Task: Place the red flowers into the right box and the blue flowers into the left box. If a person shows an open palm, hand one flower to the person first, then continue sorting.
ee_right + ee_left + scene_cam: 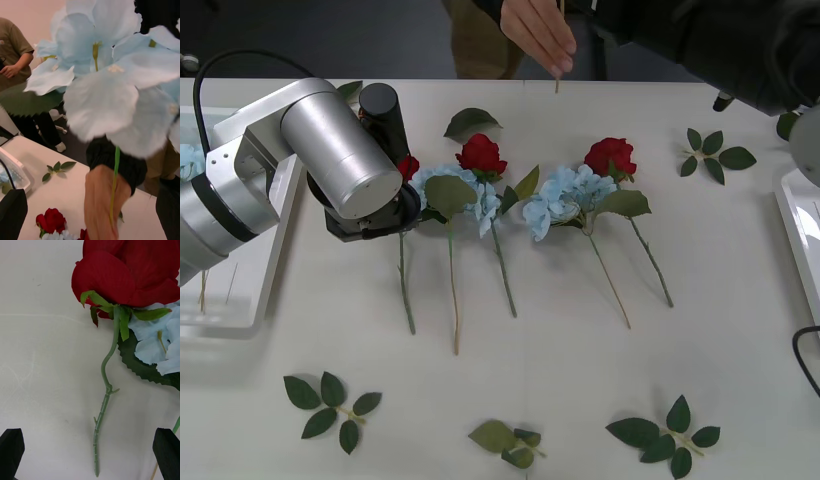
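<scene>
Three red flowers [481,155] [610,157] [408,167] and two blue flowers [445,190] [565,195] lie in a row on the table. My left gripper [90,453] hovers open over the leftmost rose [123,273], its black fingers either side of the green stem [103,405]. In the front view that arm's wrist [365,190] covers the gripper. The person's hand [538,35] grips a thin stem [558,62] at the table's far edge. A blue flower [101,75] fills the right wrist view, the hand [99,202] around its stem; my right gripper [90,195] is open beside it. The left box [240,290] holds a blue flower [188,160]. The right box [800,230] shows its edge.
Loose green leaf sprigs lie at the front left [330,405], front middle [505,440], front right [665,435] and back right [715,155]. A single leaf [470,122] rests behind the row. Another person [13,56] stands in the room behind.
</scene>
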